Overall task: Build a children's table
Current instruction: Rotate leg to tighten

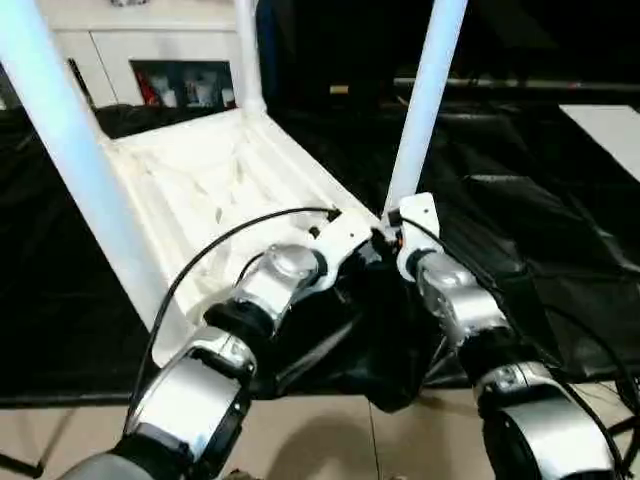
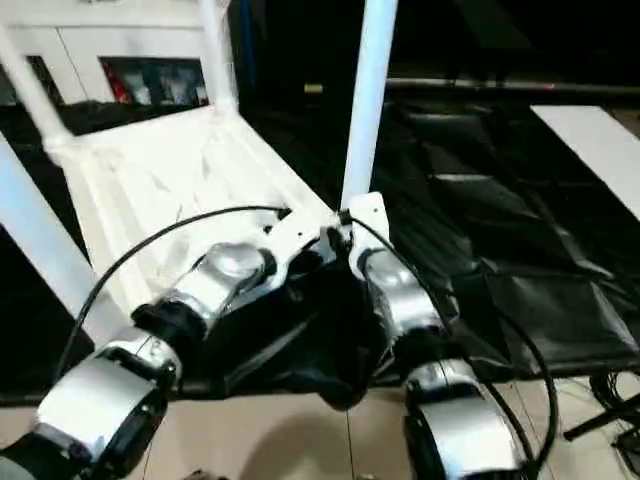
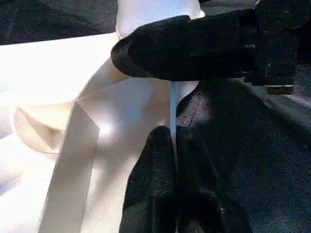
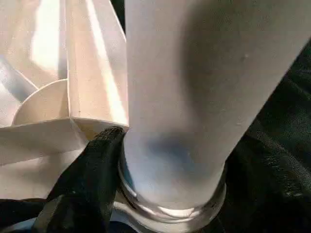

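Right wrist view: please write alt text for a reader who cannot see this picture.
A thick white table leg stands in a round corner socket of the upturned white tabletop, with one black finger of the right gripper against its base. Beside the leg, the tabletop's ribbed underside shows, and black sheeting lies behind.

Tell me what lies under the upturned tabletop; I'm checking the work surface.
Black sheeting spreads beneath and around the tabletop, over a raised work table. What lies directly beneath the tabletop is covered.
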